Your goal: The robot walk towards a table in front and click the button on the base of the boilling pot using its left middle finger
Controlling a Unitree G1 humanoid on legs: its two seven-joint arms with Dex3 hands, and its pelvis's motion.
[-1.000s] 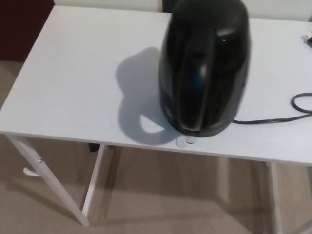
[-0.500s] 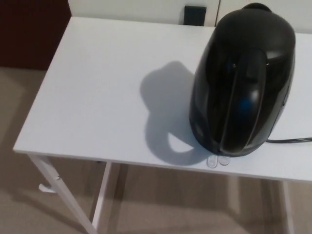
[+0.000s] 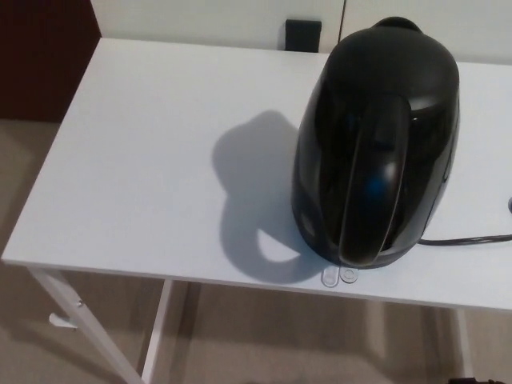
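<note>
My view has swung a little since half a second ago, so the black boiling pot (image 3: 376, 148) now sits nearer picture centre. It stands upright at the white surface's (image 3: 144, 160) near edge, two clear buttons (image 3: 339, 276) at its base, its cord (image 3: 464, 239) trailing right. Only a dark bit of my right hand shows, at the bottom right edge.

The whole view shifts between the pictures, so the camera is moving, not the things. The kettle (image 3: 376, 148) now sits a little further left in the picture than half a second ago, the table's (image 3: 144, 160) left edge does too, and the cord (image 3: 464, 239) shows longer.
</note>
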